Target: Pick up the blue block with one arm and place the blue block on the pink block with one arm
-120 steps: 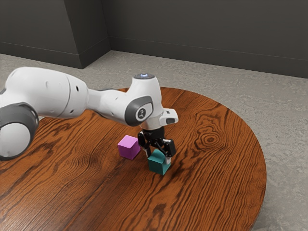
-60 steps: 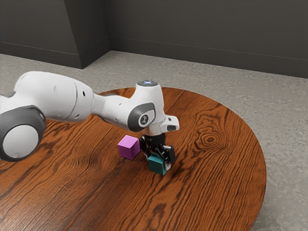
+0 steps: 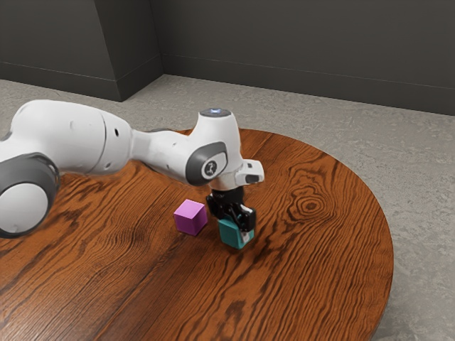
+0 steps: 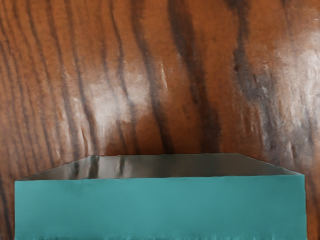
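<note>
**Exterior view**
- Noted a round wooden table (image 3: 320,234) with dark grain, standing on a grey speckled floor (image 3: 405,142), dark walls (image 3: 298,35) behind.
- Noted the white arm (image 3: 85,145) coming in from the exterior view's left and bending down over the tabletop near its middle.
- Found the black gripper (image 3: 231,219) pointing straight down onto the blue block (image 3: 230,236), teal in shade.
- Saw the fingers (image 3: 213,208) pressed to two opposite sides of the block, one toward the exterior view's left and one toward its right, with the block's top tucked up between them.
- Read the hand as clenched, grasping the blue block.
- Could not tell whether the block's underside rests on the wood or hangs just off it. Noted a dark shadow directly beneath, meeting its lower edge.
- Placed the blue block just beside the pink block (image 3: 190,217), toward the exterior view's right and slightly nearer the camera. Saw a narrow gap between the two, no contact.
- Found the pink block, magenta-purple, sitting flat and upright on the table, apart from the fingers. Blue block not yet on it.

**Wrist view**
- Logged the blue block (image 4: 160,210) as a wide teal face right under the hand, its far edge straight and level.
- Noted a dark glossy band just beyond that edge, narrowing away from the hand. Could not tell whether shaded side face or shadow.
- Logged the table (image 4: 150,75) past the band, with dark grain streaks running away from the block and pale sheen patches among them.
</note>
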Robot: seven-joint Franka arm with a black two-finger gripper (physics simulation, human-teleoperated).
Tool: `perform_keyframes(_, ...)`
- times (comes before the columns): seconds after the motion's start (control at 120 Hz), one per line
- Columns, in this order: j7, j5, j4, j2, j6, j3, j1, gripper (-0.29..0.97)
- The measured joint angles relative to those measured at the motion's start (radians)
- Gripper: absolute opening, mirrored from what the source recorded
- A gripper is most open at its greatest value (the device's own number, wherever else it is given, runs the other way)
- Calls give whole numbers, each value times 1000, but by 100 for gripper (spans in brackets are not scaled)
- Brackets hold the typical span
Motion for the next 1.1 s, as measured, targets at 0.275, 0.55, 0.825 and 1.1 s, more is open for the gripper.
perform_keyframes(0.275, -5, 39, -139, -188, 1, 44, 107, 35)
perform_keyframes(0.55, -9, 69, -149, -204, 1, 44, 163, 35)
perform_keyframes(0.825, -6, 74, -99, -152, 1, 43, 174, 35)
perform_keyframes(1.1, -1, 75, -92, -138, 1, 43, 175, 35)
